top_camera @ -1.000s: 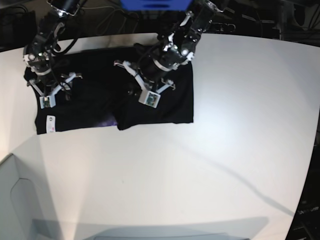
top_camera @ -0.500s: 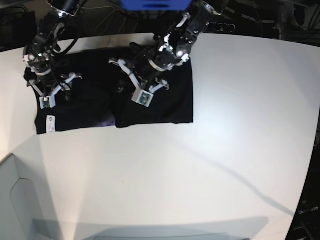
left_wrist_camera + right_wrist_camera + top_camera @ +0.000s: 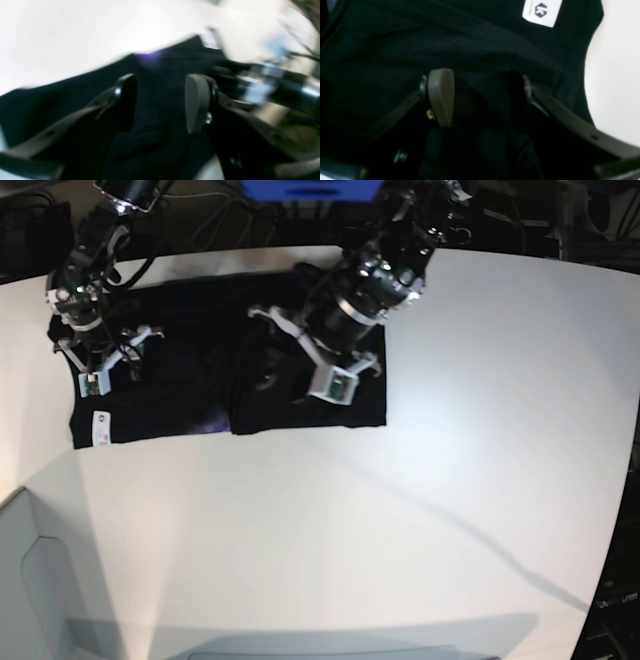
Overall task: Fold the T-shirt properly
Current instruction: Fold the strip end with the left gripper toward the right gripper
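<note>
White table (image 3: 480, 380) bare beyond T-shirt (image 3: 170, 405) hem; both grippers agape, empty

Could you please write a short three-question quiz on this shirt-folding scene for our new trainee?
1. True or false: the left tool is clamped on a fold of the T-shirt.
2. What colour is the tag near the T-shirt's edge?
3. The table beside the T-shirt is: A white, B green, C wooden.

Key: 1 false, its jaws stand apart with only flat cloth beyond. 2 white. 3 A.
</note>
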